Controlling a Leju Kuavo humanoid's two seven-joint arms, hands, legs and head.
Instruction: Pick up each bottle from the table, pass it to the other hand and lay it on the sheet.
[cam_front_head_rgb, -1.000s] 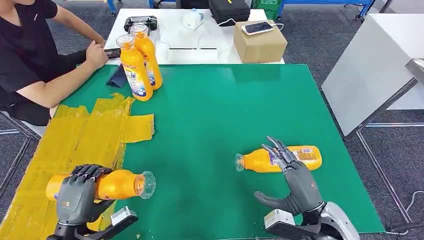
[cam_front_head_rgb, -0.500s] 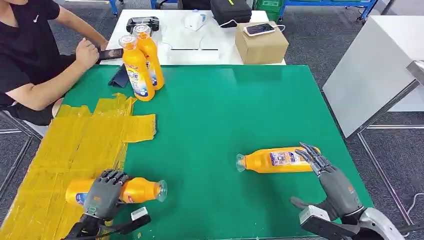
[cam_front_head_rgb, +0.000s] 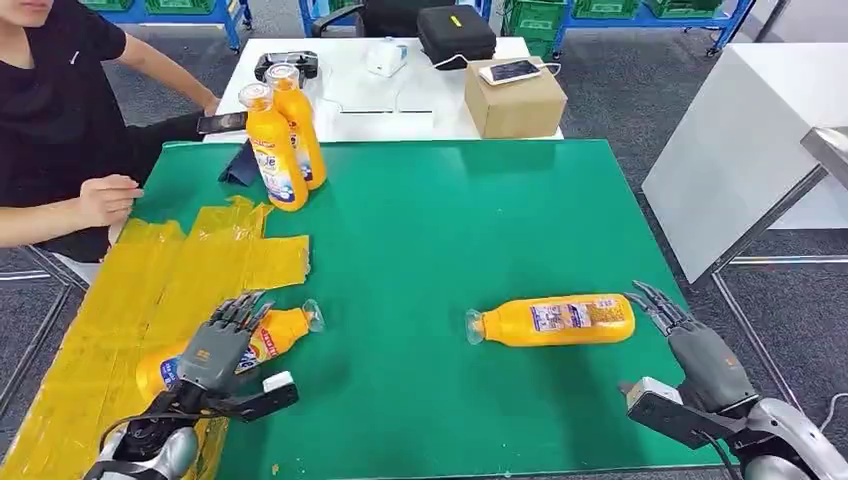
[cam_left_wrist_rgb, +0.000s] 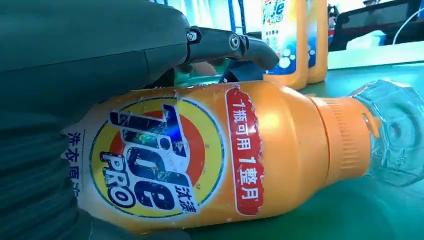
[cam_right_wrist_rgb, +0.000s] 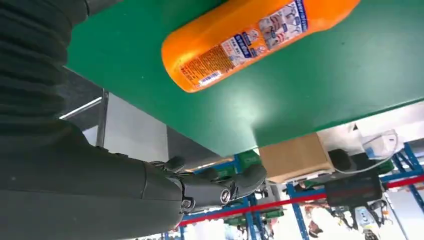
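1. Head view, far left: a person (cam_front_head_rgb: 55, 120) sits at the table edge w/ one hand resting by the yellow sheet (cam_front_head_rgb: 150, 290), not touching any bottle.

2. Left hand (cam_front_head_rgb: 222, 345) is over the bottle on the sheet (cam_front_head_rgb: 262, 340). Fingers look spread and extended across its body, not wrapped. Left wrist view shows the label side of that bottle (cam_left_wrist_rgb: 200, 155) lying flat, palm and one finger (cam_left_wrist_rgb: 235, 45) just above it. Hand looks released or releasing; can't tell if there's light contact. Body lies on the sheet, clear cap end reaches onto the green table (cam_front_head_rgb: 450, 220).

3. Judgement: this is the lay-down step for that bottle, about done. It's lying on its side, mostly on the sheet.

4. Back left: two upright bottles (cam_front_head_rgb: 282, 140) stand touching each other near the far table edge, beyond the sheet. Not yet handled.

5. Centre-right: lying bottle (cam_front_head_rgb: 550, 320) on bare green, cap pointing toward the sheet side, base toward the right hand.

6. Right hand (cam_front_head_rgb: 700, 350) is near the table's right edge, fingers apart, empty, just beside the bottle's base but apart from it. Right wrist view shows the same bottle (cam_right_wrist_rgb: 250, 40) clear of the fingers (cam_right_wrist_rgb: 220, 187).

7. Next move, as I judge it: left hand lifts clear w/o rolling its bottle. Right hand reaches over the lying bottle, wraps the body mid-length, lifts, then passes it to the left hand. Risk: round body rolls if nudged at the base first.
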